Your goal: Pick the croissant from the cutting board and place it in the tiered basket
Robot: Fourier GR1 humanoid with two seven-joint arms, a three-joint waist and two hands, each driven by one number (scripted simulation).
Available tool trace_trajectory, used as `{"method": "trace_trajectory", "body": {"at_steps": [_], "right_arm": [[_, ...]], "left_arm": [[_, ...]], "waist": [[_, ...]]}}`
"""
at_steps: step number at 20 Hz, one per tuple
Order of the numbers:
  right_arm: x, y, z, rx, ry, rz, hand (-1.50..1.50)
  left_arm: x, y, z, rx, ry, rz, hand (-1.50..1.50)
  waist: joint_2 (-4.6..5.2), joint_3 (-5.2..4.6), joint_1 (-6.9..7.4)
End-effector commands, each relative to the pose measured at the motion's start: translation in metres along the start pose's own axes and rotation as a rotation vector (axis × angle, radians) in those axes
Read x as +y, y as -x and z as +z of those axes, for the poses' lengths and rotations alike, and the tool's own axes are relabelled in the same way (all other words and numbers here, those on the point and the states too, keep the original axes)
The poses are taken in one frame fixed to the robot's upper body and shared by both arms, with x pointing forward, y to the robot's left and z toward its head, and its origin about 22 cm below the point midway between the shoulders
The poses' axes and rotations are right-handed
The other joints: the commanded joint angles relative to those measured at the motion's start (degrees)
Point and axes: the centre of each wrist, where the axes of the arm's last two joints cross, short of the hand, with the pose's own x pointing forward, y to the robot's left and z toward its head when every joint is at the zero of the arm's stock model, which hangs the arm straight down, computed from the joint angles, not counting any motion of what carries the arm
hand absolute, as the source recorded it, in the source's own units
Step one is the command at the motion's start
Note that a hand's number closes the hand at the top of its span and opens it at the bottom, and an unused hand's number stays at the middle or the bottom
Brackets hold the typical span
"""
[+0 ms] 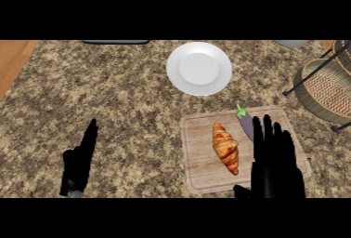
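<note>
Right hand [276, 160] hovers flat and open over the cutting board [205, 179]. Just to its left lies the croissant [225, 147], pointing away, far from the left hand [79, 160].

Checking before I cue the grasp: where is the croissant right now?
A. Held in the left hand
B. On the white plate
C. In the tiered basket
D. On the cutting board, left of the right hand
D: the croissant lies on the cutting board, beside the open right hand.

One croissant [225, 152], one eggplant [244, 124], one plate [198, 68].
</note>
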Motion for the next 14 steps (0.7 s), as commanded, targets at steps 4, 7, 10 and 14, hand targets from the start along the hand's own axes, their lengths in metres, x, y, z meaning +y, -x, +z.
{"method": "trace_trajectory", "body": {"at_steps": [4, 7, 10, 14], "right_arm": [[0.026, -0.069, 0.006, 0.136, -0.027, 0.231, -1.50], [0.032, -0.072, -0.005, 0.193, -0.064, 0.298, -1.50], [0.028, -0.076, -0.012, 0.225, -0.083, 0.316, -1.50], [0.048, -0.078, -0.006, 0.229, -0.111, 0.301, -1.50]], "left_arm": [[-0.006, 0.010, 0.005, 0.013, -0.011, -0.002, 0.00], [0.000, -0.002, 0.010, 0.028, 0.007, 0.003, 0.00], [0.000, 0.010, 0.006, 0.032, -0.005, 0.001, 0.00], [0.002, -0.009, 0.003, 0.013, -0.002, 0.015, 0.00]], "waist": [[0.20, 0.04, 0.18], [0.08, 0.13, 0.11], [0.25, 0.08, -0.21], [0.17, 0.20, -0.05]]}}
